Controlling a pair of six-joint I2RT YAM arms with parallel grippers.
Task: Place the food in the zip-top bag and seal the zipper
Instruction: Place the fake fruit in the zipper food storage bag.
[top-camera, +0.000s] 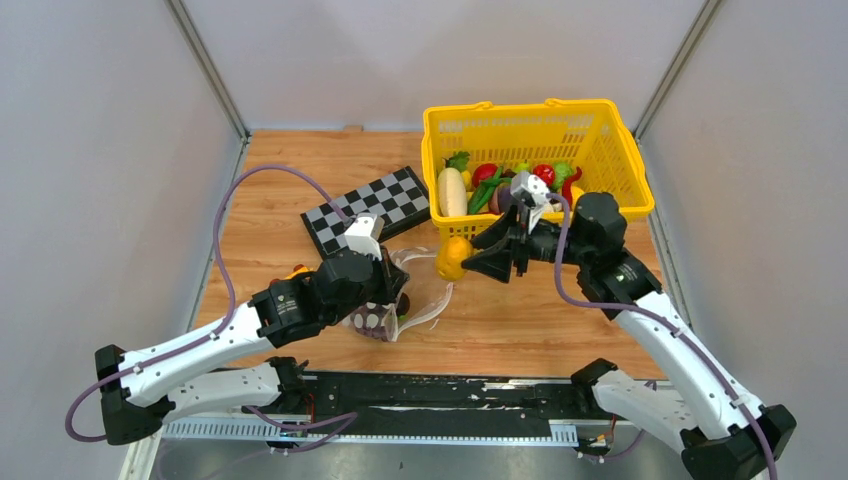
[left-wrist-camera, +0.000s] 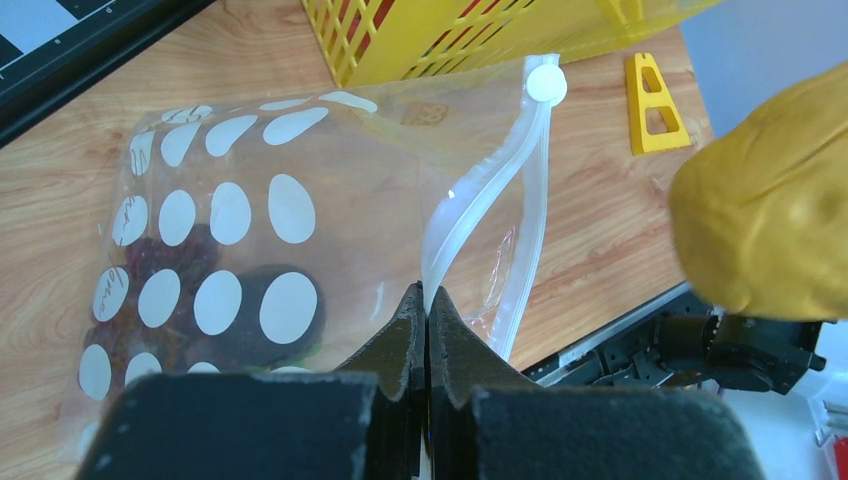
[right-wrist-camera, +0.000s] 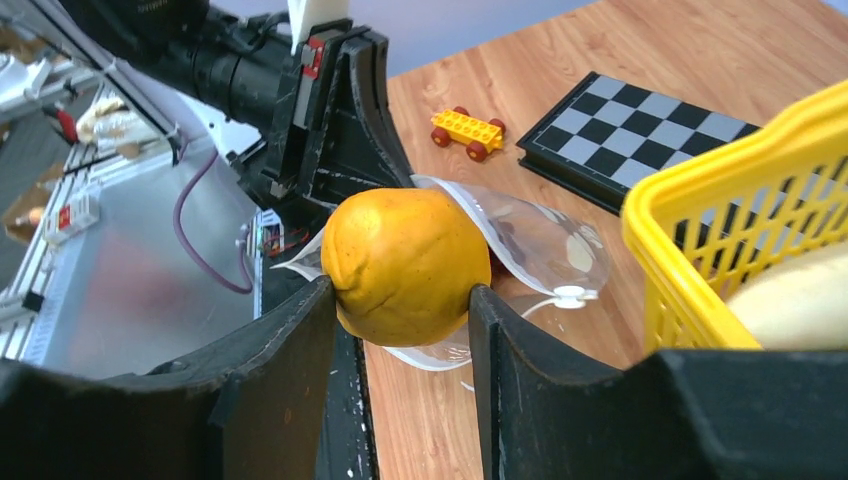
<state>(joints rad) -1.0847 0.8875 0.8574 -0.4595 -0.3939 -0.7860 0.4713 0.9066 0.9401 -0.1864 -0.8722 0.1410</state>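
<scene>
Behind the right pincer, the yellow basket holds most of the food, so loading looks barely begun. Ahead of the left pincer, which is clenched on its mouth edge, the zip-top bag lies on the bench with dark pieces inside. Between the right pincer's jaws sits a gripped yellow-orange fruit, close to the bag's mouth. Beyond the left pincer the zipper gapes unsealed. No writing is legible.

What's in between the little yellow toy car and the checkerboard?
Just bare wooden table. The right wrist view shows only wood between the toy car and the checkerboard.
</scene>
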